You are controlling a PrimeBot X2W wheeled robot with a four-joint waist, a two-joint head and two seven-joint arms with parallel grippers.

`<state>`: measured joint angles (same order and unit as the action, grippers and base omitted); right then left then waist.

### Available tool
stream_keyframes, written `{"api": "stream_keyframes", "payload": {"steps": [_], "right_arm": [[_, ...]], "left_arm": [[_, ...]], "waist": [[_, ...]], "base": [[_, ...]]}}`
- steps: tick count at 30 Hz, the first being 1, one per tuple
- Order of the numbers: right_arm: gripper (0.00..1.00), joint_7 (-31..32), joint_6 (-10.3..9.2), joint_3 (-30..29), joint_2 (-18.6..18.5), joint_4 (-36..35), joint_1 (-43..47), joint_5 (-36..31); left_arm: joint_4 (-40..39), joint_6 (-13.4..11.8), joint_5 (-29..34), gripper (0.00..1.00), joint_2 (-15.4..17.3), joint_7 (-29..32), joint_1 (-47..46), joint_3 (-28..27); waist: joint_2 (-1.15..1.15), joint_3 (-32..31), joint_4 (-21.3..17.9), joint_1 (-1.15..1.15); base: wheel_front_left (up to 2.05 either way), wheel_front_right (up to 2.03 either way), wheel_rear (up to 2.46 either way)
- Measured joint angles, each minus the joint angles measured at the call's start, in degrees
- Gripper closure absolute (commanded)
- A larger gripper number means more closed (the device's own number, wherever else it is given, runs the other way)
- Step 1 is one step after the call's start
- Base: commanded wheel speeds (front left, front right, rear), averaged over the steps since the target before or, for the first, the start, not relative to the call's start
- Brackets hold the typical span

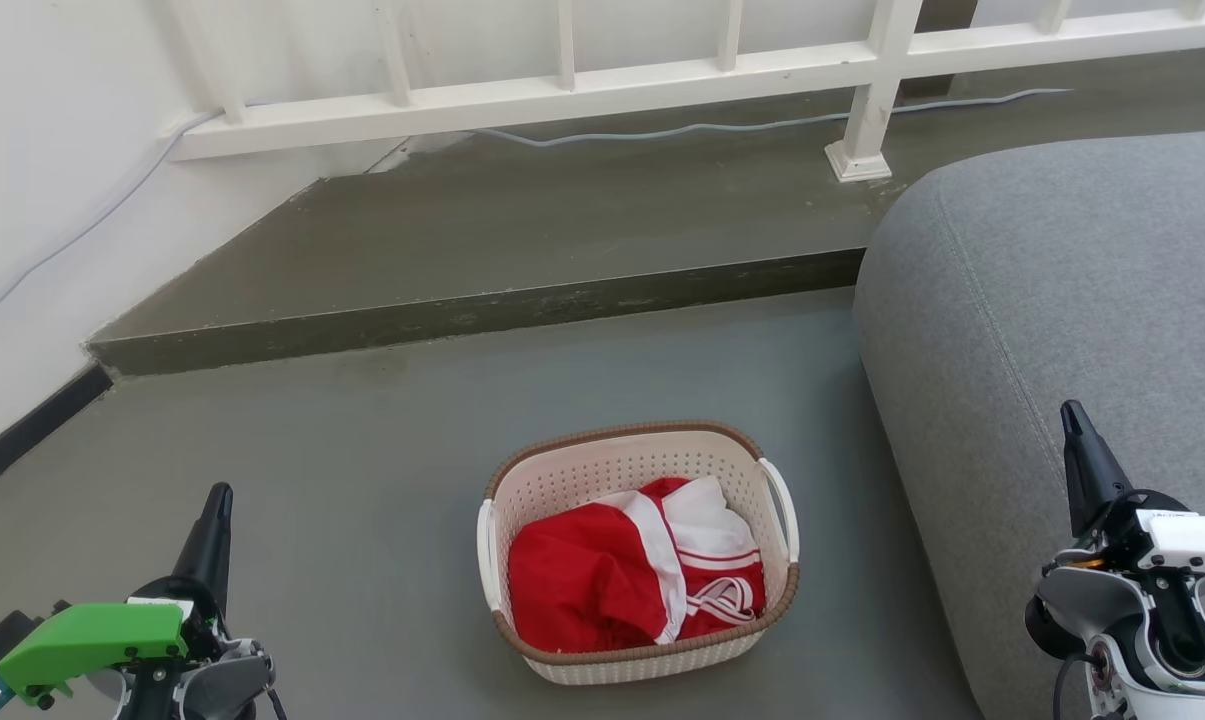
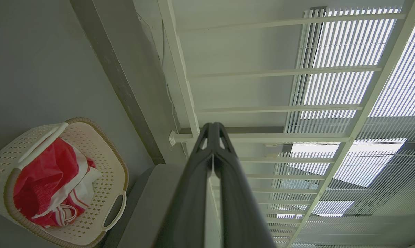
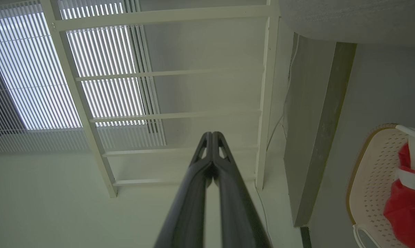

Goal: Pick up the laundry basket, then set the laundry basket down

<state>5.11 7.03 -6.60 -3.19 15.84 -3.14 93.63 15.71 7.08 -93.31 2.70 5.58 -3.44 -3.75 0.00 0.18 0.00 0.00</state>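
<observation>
The laundry basket [image 1: 602, 470] sits on the grey floor at bottom centre of the head view: cream perforated plastic, brown rim, a white handle on each side, red and white clothing inside. It also appears in the left wrist view [image 2: 111, 172] and partly in the right wrist view [image 3: 369, 179]. My left gripper [image 1: 220, 497] is low at the left, well clear of the basket, its fingers pressed together with nothing between them [image 2: 213, 125]. At the lower right my right gripper [image 1: 1070, 412] hovers over the sofa, likewise shut and empty [image 3: 211, 134].
A grey sofa [image 1: 1062, 300] fills the right side, close to the basket's right handle. A raised concrete step [image 1: 482, 310] runs across behind the basket, with a white railing [image 1: 562, 90] and a cable beyond. A white wall stands at the left.
</observation>
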Motion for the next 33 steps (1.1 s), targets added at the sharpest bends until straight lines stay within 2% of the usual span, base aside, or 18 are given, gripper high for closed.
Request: {"api": "stream_keyframes", "payload": {"steps": [33], "right_arm": [[1.00,0.0,0.00,-0.1,0.1,0.0,0.0,0.0]], "left_arm": [[0.0,0.0,0.2,1.00,0.0,0.0,0.0,0.0]], "waist": [[0.00,0.0,0.0,0.00]], "base": [[0.00,0.00,0.00]]}}
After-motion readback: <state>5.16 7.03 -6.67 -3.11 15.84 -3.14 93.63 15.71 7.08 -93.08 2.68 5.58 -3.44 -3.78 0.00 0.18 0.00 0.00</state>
